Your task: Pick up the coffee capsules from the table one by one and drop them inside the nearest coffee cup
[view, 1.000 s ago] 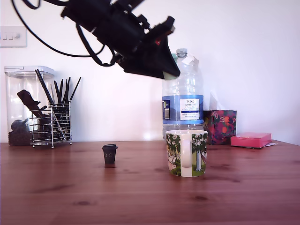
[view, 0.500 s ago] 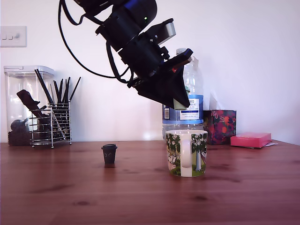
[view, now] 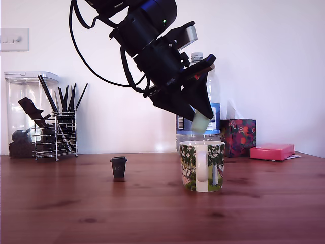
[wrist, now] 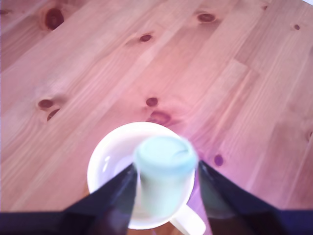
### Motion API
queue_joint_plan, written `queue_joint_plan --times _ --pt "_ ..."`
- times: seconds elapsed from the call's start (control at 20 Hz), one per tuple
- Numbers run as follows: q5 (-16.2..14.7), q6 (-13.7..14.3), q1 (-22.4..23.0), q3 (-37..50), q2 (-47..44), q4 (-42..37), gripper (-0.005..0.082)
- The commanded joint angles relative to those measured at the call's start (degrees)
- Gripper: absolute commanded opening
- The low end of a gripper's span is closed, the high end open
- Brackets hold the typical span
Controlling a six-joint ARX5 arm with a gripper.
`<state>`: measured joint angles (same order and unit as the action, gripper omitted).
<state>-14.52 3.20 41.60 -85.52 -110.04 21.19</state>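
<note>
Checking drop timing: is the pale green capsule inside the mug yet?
Not yet. The pale green capsule sits between the gripper fingers above the mug rim.

Pale green capsule [view: 199, 123] above tree-printed mug [view: 202, 166], black capsule [view: 118, 166] upright on table [view: 76, 213]

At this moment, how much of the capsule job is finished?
Nothing is in the mug yet; the wrist view shows it empty. In hand: the pale green capsule sits between the pincer fingers directly over the mug's mouth, blurred, possibly just released. Left: the black capsule stands on the table.
</note>
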Motion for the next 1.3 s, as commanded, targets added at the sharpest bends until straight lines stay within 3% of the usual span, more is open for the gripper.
queue_joint_plan --times 0.0,0.3,0.4,0.55,0.6,0.85,1.25 --pt "0.0 0.31 0.31 0.31 -1.81 -0.13 0.0559" --pt "0.0 0.31 0.31 0.31 -1.77 -0.11 0.0517" --pt "0.02 0.28 0.28 0.31 -1.6 -0.02 0.0369" --pt "0.02 0.28 0.15 0.31 -1.29 0.33 0.0018" --pt "0.07 0.26 0.13 0.31 -1.11 0.39 -0.0016" --pt "5.31 0.26 0.04 0.33 1.97 0.63 -0.002" --pt "5.14 0.28 -4.48 3.52 8.35 -1.25 -0.002"
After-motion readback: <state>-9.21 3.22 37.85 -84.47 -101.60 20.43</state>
